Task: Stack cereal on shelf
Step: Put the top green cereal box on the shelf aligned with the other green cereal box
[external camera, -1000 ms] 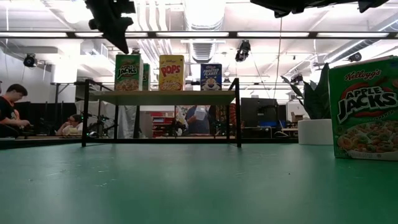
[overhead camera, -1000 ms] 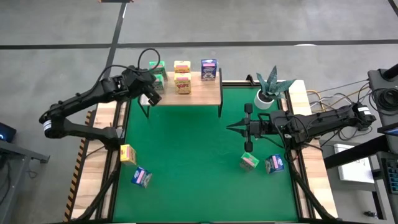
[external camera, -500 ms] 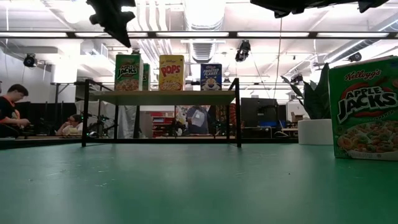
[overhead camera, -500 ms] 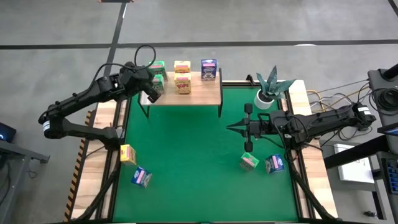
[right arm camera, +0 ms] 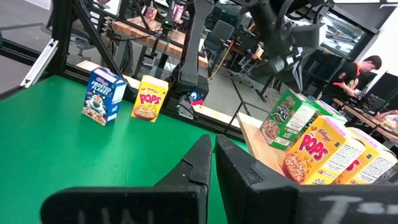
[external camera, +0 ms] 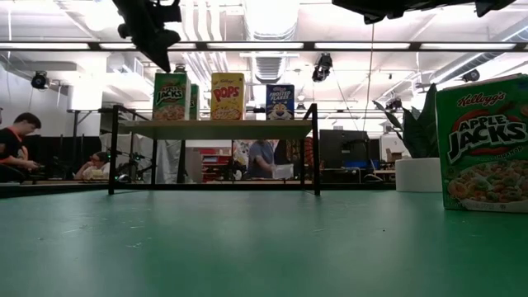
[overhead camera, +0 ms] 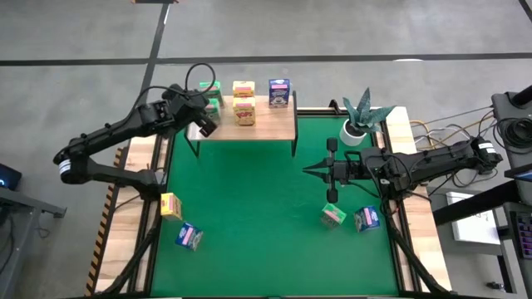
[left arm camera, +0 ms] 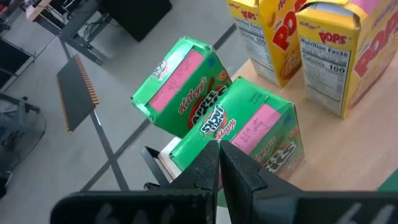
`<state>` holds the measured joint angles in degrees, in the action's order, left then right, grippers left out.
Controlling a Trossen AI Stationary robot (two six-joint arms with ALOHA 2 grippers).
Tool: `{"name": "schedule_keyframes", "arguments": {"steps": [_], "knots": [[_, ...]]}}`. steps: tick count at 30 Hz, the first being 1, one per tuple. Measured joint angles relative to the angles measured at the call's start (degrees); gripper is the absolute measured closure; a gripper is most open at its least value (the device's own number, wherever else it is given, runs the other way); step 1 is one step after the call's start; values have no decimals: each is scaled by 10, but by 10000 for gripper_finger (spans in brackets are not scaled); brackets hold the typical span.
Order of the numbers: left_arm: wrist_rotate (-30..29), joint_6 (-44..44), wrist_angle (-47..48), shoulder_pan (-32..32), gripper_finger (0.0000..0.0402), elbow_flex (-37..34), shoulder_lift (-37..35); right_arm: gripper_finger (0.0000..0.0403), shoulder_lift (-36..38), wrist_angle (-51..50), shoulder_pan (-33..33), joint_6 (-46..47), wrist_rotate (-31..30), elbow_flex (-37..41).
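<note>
Left pincer (left arm camera: 219,163) shifted slightly; green cereal (left arm camera: 177,87) upright, like the others

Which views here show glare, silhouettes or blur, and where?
Low view: ceiling lights glare, so the left gripper reads as a black silhouette. Left wrist view: its own fingers are near and soft, while the green boxes are sharp. Right wrist view: the room behind is blurred.

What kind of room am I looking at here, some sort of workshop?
Probably a robotics lab in a big open workspace. Two dark arms work over a green table mat with a small shelf of cereal boxes, under exposed ceiling ducts, with a person seated at a bench behind.
</note>
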<state>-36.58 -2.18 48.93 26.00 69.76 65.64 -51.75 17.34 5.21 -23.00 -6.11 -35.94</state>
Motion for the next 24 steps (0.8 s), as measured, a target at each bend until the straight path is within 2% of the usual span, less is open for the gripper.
{"name": "schedule_keyframes", "arguments": {"steps": [12, 24], "knots": [[-4, 0, -12, 0, 401, 0, 22, 390, 0, 0, 0, 0, 0, 0], [-4, -5, -16, 0, 402, 0, 12, 390, 0, 0, 0, 0, 0, 0]]}}
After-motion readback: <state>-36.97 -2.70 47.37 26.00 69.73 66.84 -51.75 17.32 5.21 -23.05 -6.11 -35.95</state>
